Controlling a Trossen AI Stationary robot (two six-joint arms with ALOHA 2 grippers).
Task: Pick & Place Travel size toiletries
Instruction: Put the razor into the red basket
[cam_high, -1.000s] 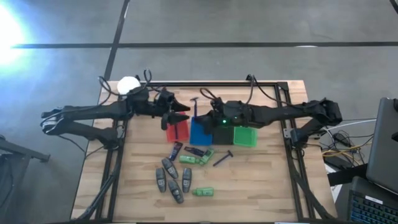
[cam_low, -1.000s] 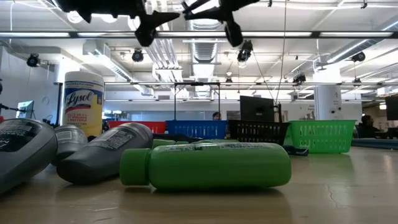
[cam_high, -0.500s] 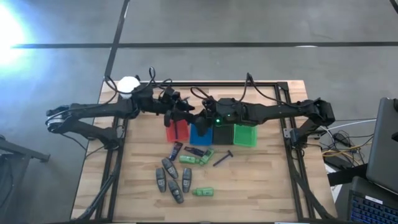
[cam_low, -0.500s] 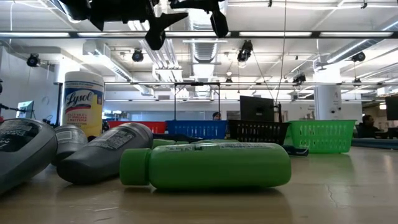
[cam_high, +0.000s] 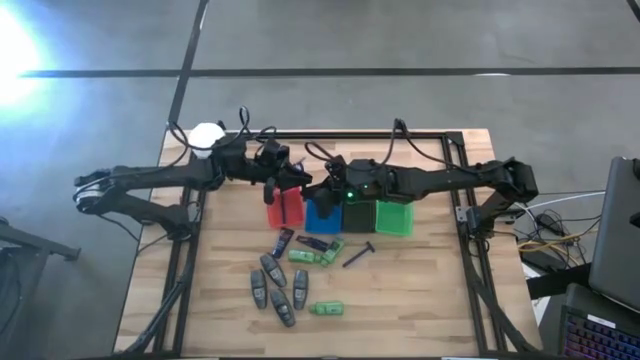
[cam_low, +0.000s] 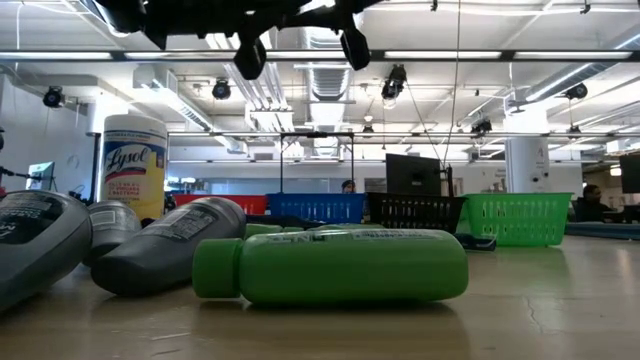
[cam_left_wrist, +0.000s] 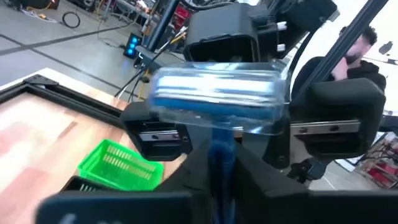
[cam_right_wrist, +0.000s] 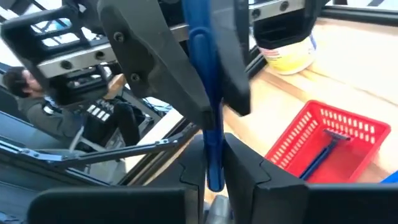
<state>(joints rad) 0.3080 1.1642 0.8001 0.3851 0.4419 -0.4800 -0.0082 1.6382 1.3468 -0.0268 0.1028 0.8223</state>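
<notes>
A blue razor (cam_left_wrist: 217, 99) with a clear-capped head hangs high above the red basket (cam_high: 285, 208) and the blue basket (cam_high: 322, 212). My left gripper (cam_high: 300, 181) and my right gripper (cam_high: 318, 186) meet there, tip to tip, both shut on the razor. In the low view they show at the top edge, the left gripper (cam_low: 250, 55) and the right gripper (cam_low: 352, 45). Grey tubes (cam_high: 272, 285), green tubes (cam_high: 325, 308) and dark slim pieces (cam_high: 300, 241) lie loose on the near half of the table. Another blue razor (cam_right_wrist: 326, 149) lies in the red basket. My left gripper pinches the razor's handle (cam_left_wrist: 219, 163) between its two fingers, a little below the head. The head stands beyond the fingertips, crosswise to the handle. The razor is lifted clear of the baskets. My right gripper pinches the razor's handle at its other end (cam_right_wrist: 214, 163) between its two fingers. The handle runs on from its fingertips, along them, in between the left gripper's fingers (cam_right_wrist: 155, 62).
A black basket (cam_high: 357, 215) and a green basket (cam_high: 393, 218) stand to the right of the blue one. A white-lidded yellow jar (cam_high: 207, 135) stands at the far left corner. A dark razor (cam_high: 358, 255) lies near the green tubes. A person sits beyond the table (cam_left_wrist: 357, 50).
My left gripper has moved a little toward the table's right, up to the right gripper, and has shut on the razor's handle. My right gripper has carried the razor a little toward the table's left and stays shut on it.
</notes>
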